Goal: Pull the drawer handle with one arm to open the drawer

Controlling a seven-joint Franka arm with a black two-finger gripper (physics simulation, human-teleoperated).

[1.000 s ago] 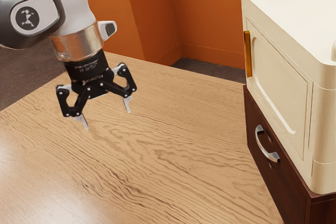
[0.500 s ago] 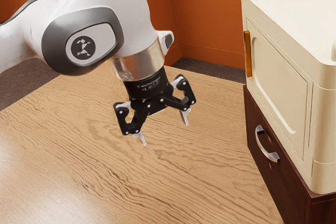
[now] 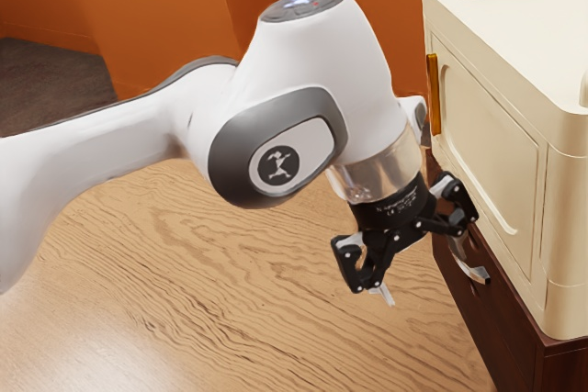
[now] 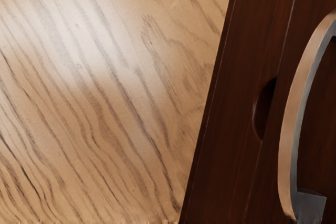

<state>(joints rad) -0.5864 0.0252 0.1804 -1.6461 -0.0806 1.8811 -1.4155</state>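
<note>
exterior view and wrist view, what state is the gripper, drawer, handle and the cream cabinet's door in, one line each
Gripper: open, empty, close by the drawer handle.
Drawer: shut, its front flush with the brown cabinet as far as the exterior view shows.
Handle: fixed to the drawer front, not gripped.
Cream cabinet's door: shut.

The dark brown drawer (image 3: 497, 320) sits shut at the exterior view's lower right. Its bowed silver handle (image 3: 477, 274) slants, partly hidden.
</note>
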